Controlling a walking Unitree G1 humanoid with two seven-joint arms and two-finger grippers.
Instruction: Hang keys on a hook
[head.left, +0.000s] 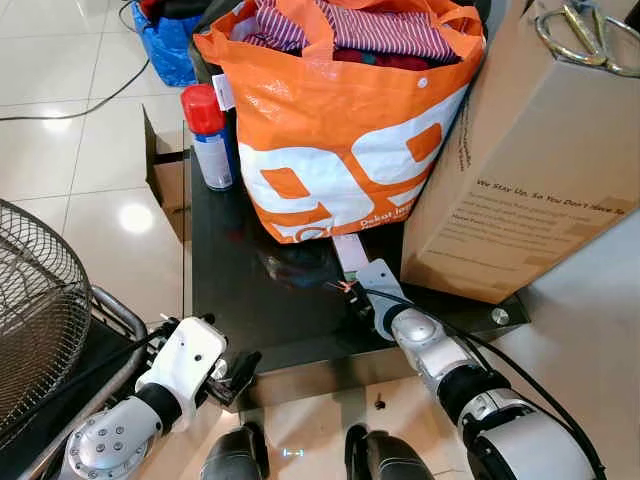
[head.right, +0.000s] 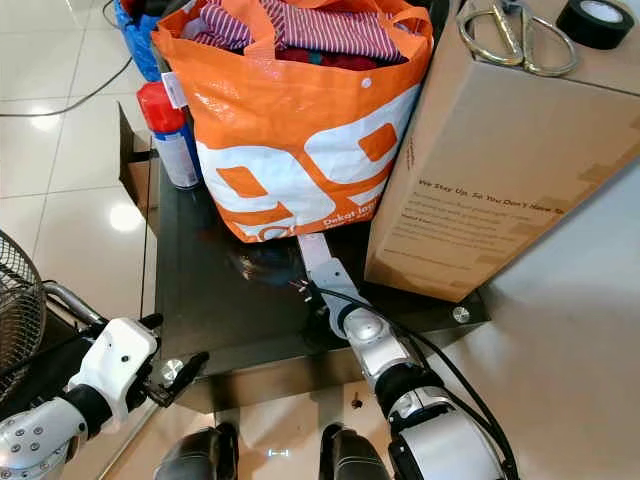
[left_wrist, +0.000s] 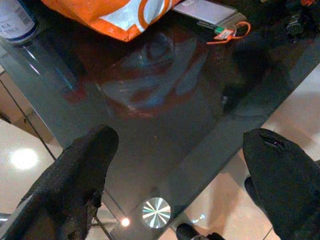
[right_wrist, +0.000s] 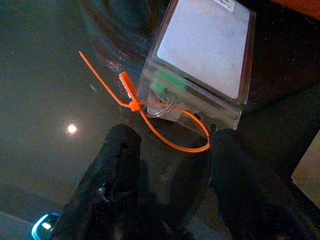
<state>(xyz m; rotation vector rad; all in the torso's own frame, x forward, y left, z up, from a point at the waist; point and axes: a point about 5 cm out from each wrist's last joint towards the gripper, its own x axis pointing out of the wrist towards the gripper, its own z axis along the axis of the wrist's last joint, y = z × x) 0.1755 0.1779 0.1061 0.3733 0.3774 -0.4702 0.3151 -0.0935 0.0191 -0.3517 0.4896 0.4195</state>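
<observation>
Closest to us, our left gripper (head.left: 237, 375) hangs at the near edge of the dark glass table (head.left: 230, 290), its fingers spread wide and holding nothing. Just past that edge is floor, so anything pushed this way can drop.

A bit further in, our right gripper (right_wrist: 170, 150) sits low over the glass with its two fingers apart. Between the tips lies the orange zip-tie loop (right_wrist: 170, 137). It ties a small metal ring to a clear card holder (right_wrist: 200, 65). This seems to be the "keys" we must hang; we see no real keys. We think the next step is to pinch the loop.

What could go wrong? The loop is thin and lies flat on slick glass. If we close too high, the fingers may miss it or push it away. The holder could also slide under the orange bag (head.left: 340, 120).

Room is tight. The bag stands just behind the holder, a spray can (head.left: 208, 140) stands to the left, and a big cardboard box (head.left: 530, 150) is close on the right. The open space is up and back toward us. We see no hook.
</observation>
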